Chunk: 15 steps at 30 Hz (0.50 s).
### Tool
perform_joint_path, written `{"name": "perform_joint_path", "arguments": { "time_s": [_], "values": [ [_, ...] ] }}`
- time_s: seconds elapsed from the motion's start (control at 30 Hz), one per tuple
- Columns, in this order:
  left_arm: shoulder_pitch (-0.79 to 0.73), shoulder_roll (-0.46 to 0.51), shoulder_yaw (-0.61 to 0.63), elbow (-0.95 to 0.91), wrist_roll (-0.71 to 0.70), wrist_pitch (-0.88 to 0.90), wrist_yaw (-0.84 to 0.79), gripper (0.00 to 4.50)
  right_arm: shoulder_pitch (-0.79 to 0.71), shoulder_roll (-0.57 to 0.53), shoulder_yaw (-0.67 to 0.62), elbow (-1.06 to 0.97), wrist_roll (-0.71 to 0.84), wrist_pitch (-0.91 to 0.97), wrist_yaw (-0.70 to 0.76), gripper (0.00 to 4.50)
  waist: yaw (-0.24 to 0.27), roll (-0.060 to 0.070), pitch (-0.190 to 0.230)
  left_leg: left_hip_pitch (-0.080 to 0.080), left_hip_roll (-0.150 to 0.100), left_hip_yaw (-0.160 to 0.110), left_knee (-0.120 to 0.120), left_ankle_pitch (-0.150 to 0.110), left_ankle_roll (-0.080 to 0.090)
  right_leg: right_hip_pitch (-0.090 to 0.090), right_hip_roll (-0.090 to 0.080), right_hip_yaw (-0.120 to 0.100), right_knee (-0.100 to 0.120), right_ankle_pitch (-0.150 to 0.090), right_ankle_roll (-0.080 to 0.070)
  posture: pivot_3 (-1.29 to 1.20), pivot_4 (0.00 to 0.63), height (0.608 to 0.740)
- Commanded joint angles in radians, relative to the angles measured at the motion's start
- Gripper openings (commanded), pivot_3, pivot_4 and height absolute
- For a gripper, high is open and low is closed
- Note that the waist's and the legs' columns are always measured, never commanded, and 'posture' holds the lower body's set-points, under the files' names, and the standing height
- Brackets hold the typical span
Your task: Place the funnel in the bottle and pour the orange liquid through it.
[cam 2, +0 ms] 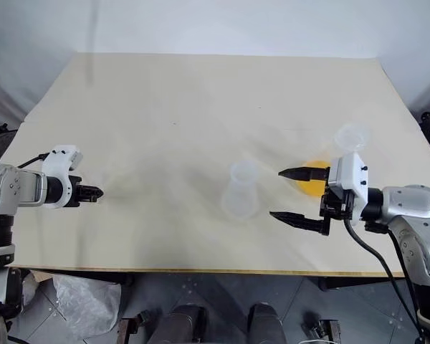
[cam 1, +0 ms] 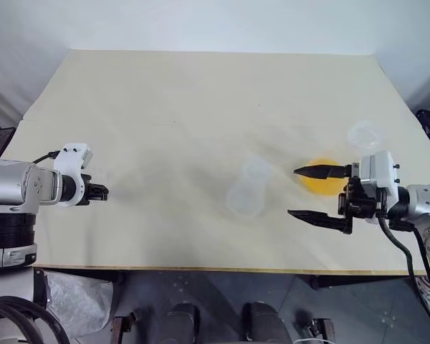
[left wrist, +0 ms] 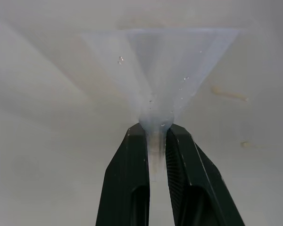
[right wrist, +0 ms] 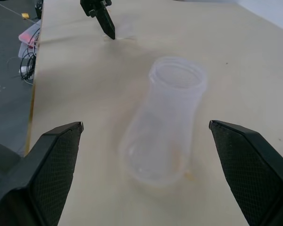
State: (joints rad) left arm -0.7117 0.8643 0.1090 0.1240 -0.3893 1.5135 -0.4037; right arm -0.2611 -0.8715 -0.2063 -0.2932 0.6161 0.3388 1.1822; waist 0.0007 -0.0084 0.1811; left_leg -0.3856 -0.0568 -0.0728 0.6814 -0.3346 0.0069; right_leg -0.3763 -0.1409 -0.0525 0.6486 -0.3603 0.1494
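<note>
Wide bare tabletop (cam 1: 165, 93) between the left gripper (cam 1: 100, 191) and the bottle (cam 1: 247, 190), with nothing in the way. Bottle upright near the middle, just beside the right gripper (cam 1: 312, 193), facing its spread fingers. Orange liquid (cam 1: 322, 179) behind that gripper; clear flask (cam 1: 363, 134) further back.

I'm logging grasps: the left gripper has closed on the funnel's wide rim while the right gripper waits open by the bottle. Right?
Not quite. The left gripper is shut on the funnel by its narrow stem, not its wide rim, as the left wrist view shows. The right gripper does wait open beside the bottle.
</note>
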Motion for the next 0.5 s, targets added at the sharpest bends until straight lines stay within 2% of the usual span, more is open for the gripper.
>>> {"name": "perform_joint_path", "arguments": {
  "time_s": [0.03, 0.1, 0.27, 0.5],
  "values": [
    [-0.024, 0.004, 0.057, -0.052, -0.005, -0.11, -0.028, 0.19, -0.017, 0.004, -0.024, 0.004, -0.001, -0.031, -0.005, 4.5, 0.0, 0.0, 0.0, 0.0, 0.0, 0.0, 0.0, 0.0, 0.0, 0.0, 0.0, 0.0, 0.0, 0.0, 0.0, 0.0, 0.15, 0.74],
    [-0.025, -0.004, 0.069, -0.079, -0.008, -0.199, -0.047, 0.19, -0.016, 0.004, -0.026, 0.009, -0.004, -0.037, -0.007, 4.5, 0.0, 0.0, 0.0, 0.0, 0.0, 0.0, 0.0, 0.0, 0.0, 0.0, 0.0, 0.0, 0.0, 0.0, 0.0, 0.0, 0.15, 0.74],
    [-0.055, -0.095, 0.124, -0.136, -0.032, -0.529, -0.117, 0.19, -0.013, 0.01, -0.035, 0.02, -0.018, -0.061, -0.022, 4.5, 0.009, 0.0, 0.0, -0.001, 0.0, 0.0, 0.001, 0.0, 0.0, 0.0, -0.001, -0.002, -0.002, 0.0, 0.0, 0.0, 0.15, 0.74],
    [-0.135, -0.24, 0.022, -0.042, -0.033, -0.962, -0.356, 0.19, 0.001, 0.02, -0.056, 0.03, -0.03, -0.095, -0.057, 4.5, 0.011, 0.0, 0.0, -0.001, 0.0, 0.001, 0.001, 0.0, 0.0, 0.0, -0.001, -0.008, -0.001, 0.0, 0.0, 0.0, 0.15, 0.74]
  ]
}}
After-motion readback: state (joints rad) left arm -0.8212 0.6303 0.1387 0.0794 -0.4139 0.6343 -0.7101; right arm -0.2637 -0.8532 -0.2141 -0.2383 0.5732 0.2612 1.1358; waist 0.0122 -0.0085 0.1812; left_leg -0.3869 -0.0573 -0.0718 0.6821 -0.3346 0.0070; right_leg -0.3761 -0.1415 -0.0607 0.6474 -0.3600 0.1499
